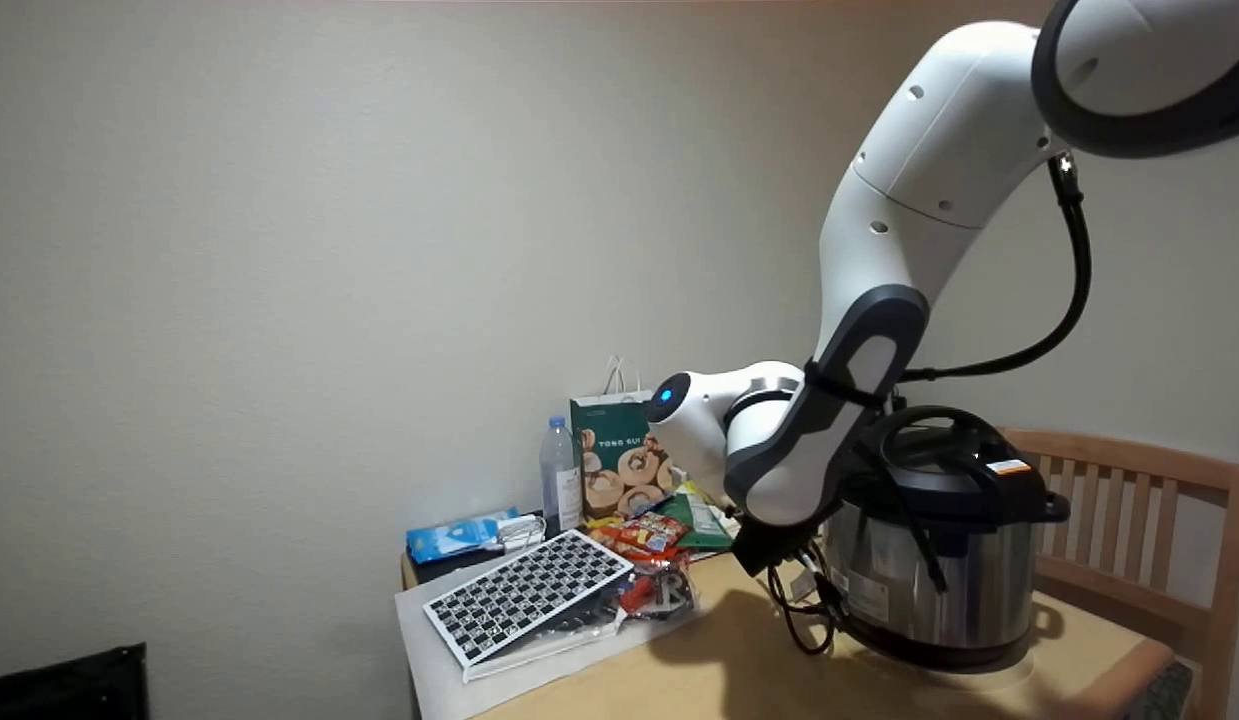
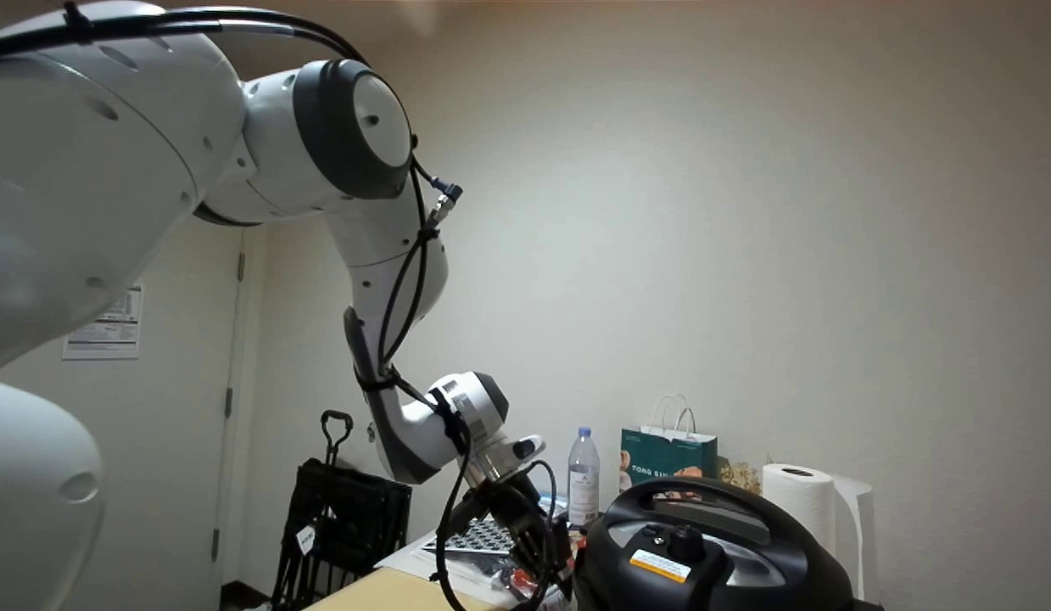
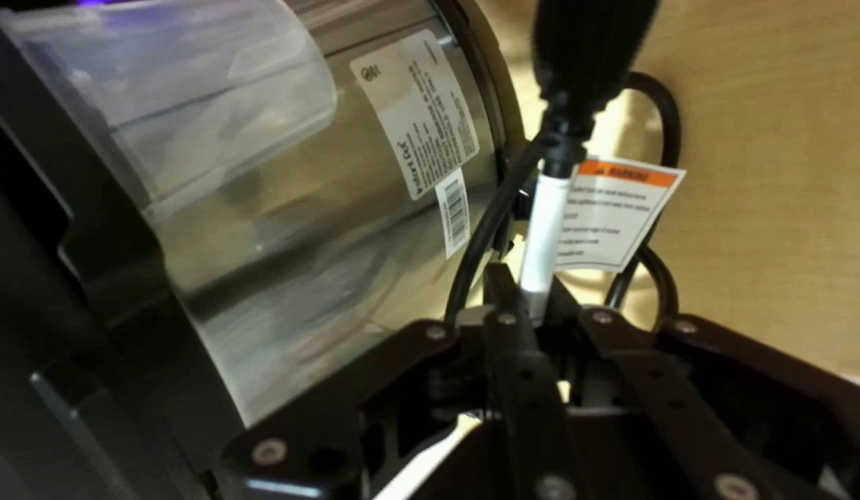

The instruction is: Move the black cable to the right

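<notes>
Black cable [image 3: 563,149]: lay just beside the cooker [image 1: 974,560], loops hanging below your hand [image 3: 530,295].
Hand: was almost closed, seemingly on the white-banded stretch [image 3: 544,229], which ran out in line with it.
Cooker: stood right of your hand in both exterior views; carrying rightward likely meant clearing it.
Desk [image 1: 619,690]: bore the cable, the cooker, a checkered board [image 1: 529,597], snack packets and more.

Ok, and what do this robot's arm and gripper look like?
The arm is glossy white and rounded, with dark grey trim at its joints. Black hoses run along it, fastened by black straps, and a blue light shows near its lower end. The gripper is black, built of narrow linked bars with round silvery screws.
</notes>
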Robot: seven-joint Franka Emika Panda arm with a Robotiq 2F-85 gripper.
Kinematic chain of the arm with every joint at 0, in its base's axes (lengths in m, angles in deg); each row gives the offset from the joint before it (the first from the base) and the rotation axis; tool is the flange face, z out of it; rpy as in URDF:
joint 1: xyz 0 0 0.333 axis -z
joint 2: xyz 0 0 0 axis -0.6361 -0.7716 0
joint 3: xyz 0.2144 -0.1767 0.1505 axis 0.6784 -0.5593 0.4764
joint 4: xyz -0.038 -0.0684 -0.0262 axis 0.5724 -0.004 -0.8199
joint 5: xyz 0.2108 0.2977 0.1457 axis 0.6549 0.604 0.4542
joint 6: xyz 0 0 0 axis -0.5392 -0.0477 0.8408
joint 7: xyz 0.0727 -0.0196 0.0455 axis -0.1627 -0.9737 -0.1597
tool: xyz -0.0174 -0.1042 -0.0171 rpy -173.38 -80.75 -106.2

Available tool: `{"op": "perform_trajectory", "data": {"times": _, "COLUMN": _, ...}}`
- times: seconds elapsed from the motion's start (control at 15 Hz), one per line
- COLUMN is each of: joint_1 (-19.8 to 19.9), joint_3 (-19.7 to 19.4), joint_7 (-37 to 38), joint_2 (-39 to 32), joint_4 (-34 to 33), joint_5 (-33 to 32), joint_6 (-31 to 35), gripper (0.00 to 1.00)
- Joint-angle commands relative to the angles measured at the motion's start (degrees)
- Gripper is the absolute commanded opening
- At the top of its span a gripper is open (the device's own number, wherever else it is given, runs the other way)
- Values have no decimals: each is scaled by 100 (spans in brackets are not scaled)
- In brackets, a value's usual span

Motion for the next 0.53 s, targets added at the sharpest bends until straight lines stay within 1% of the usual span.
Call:
{"op": "perform_trajectory", "data": {"times": 0.0, "joint_1": 521, "joint_3": 101, "joint_7": 220, "joint_2": -487, "joint_4": -316, "joint_5": 281, "joint_6": -164, "gripper": 4}}
{"op": "perform_trajectory", "data": {"times": 0.2, "joint_1": 743, "joint_3": 84, "joint_7": 319, "joint_2": -864, "joint_4": -698, "joint_5": 585, "joint_6": -249, "gripper": 4}}
{"op": "perform_trajectory", "data": {"times": 0.27, "joint_1": 668, "joint_3": 86, "joint_7": 397, "joint_2": -815, "joint_4": -735, "joint_5": 616, "joint_6": -240, "gripper": 4}}
{"op": "perform_trajectory", "data": {"times": 0.33, "joint_1": 597, "joint_3": 82, "joint_7": 225, "joint_2": -647, "joint_4": -600, "joint_5": 469, "joint_6": -126, "gripper": 17}}
{"op": "perform_trajectory", "data": {"times": 0.47, "joint_1": 596, "joint_3": 70, "joint_7": 326, "joint_2": -754, "joint_4": -713, "joint_5": 508, "joint_6": -159, "gripper": 17}}
